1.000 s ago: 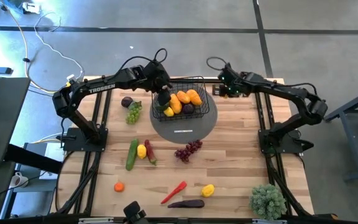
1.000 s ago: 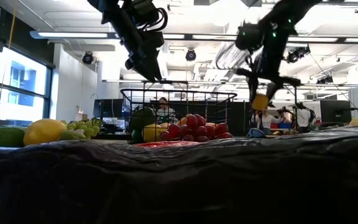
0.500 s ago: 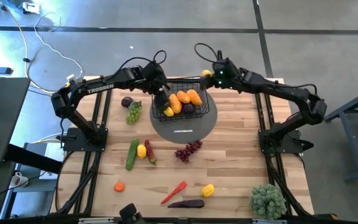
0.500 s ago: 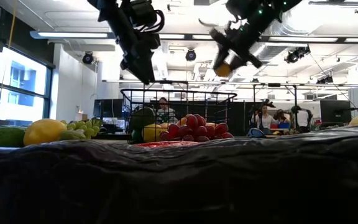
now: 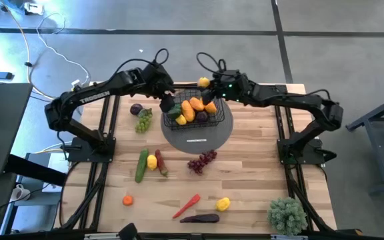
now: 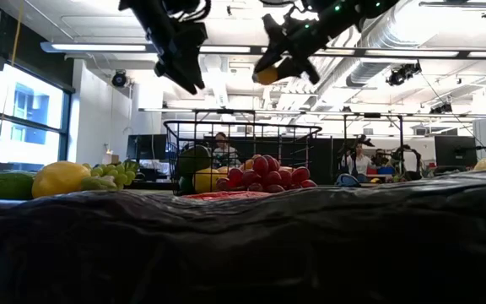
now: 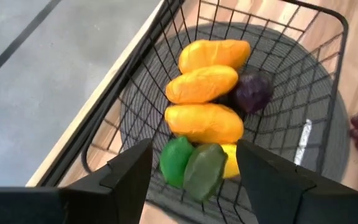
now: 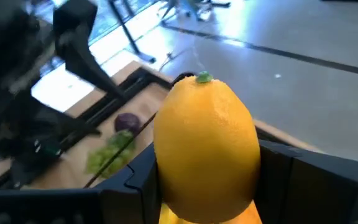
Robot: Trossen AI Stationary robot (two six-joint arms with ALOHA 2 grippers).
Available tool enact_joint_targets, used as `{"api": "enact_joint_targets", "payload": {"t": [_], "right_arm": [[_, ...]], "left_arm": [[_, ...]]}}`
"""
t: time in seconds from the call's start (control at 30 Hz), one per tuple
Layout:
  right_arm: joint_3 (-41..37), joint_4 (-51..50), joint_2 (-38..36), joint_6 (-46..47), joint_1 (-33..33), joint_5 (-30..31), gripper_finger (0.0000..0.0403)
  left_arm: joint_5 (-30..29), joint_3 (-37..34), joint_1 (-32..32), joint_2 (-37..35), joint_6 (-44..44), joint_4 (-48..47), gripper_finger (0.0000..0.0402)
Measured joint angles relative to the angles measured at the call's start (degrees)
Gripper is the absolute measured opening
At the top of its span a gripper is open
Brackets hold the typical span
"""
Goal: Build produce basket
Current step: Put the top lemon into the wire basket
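Observation:
The black wire basket [image 5: 197,109] stands on the grey round mat [image 5: 197,133] and holds orange pieces [image 7: 202,84], a purple one [image 7: 252,92], green ones [image 7: 194,165] and a yellow one. My left gripper [image 5: 169,105] [image 7: 194,152] hovers open above the basket's left end, touching nothing. My right gripper [image 5: 207,85] [image 6: 270,72] is shut on a yellow lemon [image 8: 207,137] high over the basket's far rim. More produce lies on the table: green grapes [image 5: 142,121], red grapes [image 5: 202,160], a cucumber [image 5: 141,165]. My right gripper pinches the lemon's two long sides [image 8: 166,155] between its fingers [image 8: 291,171], reaching in from the table's right. The lemon is lifted clear, well above the basket, with its green stem end [image 8: 202,77] pointing away from the gripper.
Near the table's front lie a red chilli [image 5: 187,206], an eggplant [image 5: 200,218], a lemon [image 5: 223,203] and a small orange piece [image 5: 127,199]. A bushy green plant [image 5: 287,215] sits at the near right corner. People show in the room behind.
My right gripper has carried the lemon up and toward the table's left, from the far right of the table to above the basket's far rim. My left gripper has risen a little higher above the basket and drifted a little left.

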Motion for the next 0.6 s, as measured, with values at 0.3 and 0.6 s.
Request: {"api": "enact_joint_targets", "payload": {"t": [0.3,0.6], "right_arm": [[-0.02,5.39,7.29,1.85,3.2,-4.18,0.0156],[-0.04,6.64,12.72,5.74,3.8,-6.55,0.0156]], "left_arm": [[-0.12,0.0,-0.28,-3.27,-2.05,-9.09,0.0223],[0.42,-4.51,-0.31,-4.48,-4.51,-9.6,0.0223]]}}
